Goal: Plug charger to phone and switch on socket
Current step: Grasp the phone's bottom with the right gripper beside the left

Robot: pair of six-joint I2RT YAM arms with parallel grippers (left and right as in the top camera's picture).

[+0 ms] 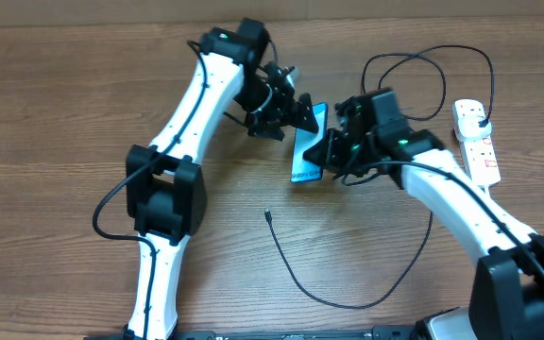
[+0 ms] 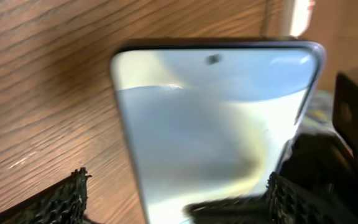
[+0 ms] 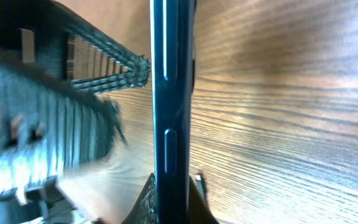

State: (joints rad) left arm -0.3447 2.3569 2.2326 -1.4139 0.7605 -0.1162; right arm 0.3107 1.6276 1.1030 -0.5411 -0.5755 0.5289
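Well, from my station the wooden table fills the overhead view, and both arms reach in to meet near its middle. The socket lies at the right edge, well apart from that meeting point, with the charger's plug seated in its far end. The phone sits between the two claws, blue screen showing and its lettered end towards me. The left claw is at the phone's far end. On its wrist camera I see its fingers spread wide, one with bare wood between it and the phone, the other just beside the opposite edge, so the jaws stand apart and grip nothing. The right claw is at the phone's right long edge. Its camera shows the phone edge-on, side buttons facing the lens, with one of the left claw's ribbed fingers slanting in towards the phone. The right claw's own fingers show at the bottom of the view, clamped on the phone. The charger loops from the plug round the far side and back in a near curve. Its connector tip lies loose on the wood, near the phone's near end but apart from it.
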